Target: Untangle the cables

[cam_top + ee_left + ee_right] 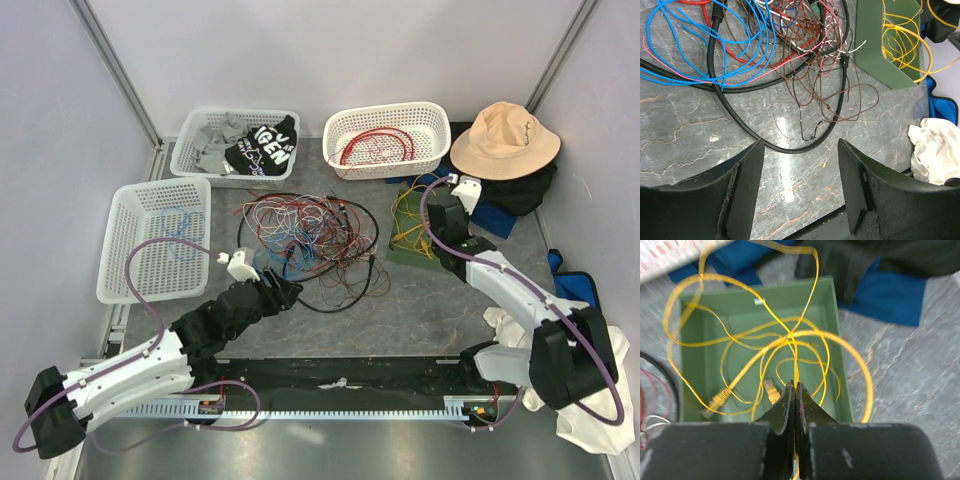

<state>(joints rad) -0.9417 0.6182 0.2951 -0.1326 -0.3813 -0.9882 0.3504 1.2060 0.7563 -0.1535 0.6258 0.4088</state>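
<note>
Right gripper [795, 388] pinches yellow cable [717, 400] over green tray [700, 375]; left gripper [800, 145] gapes, empty, near tangle [805, 55].

Tangled heap [310, 235] mixed blue, red, brown, pink, white and black wires on a grey tabletop [690, 130] marbled with pale veins. Yellow cable [720, 399] lay in an olive-green tray [775, 302]. Red coil [375, 145] sat in one white lattice basket [385, 168], blue wire [185, 225] in another white basket [135, 270]; sun hat [503, 140] was tan.
</note>
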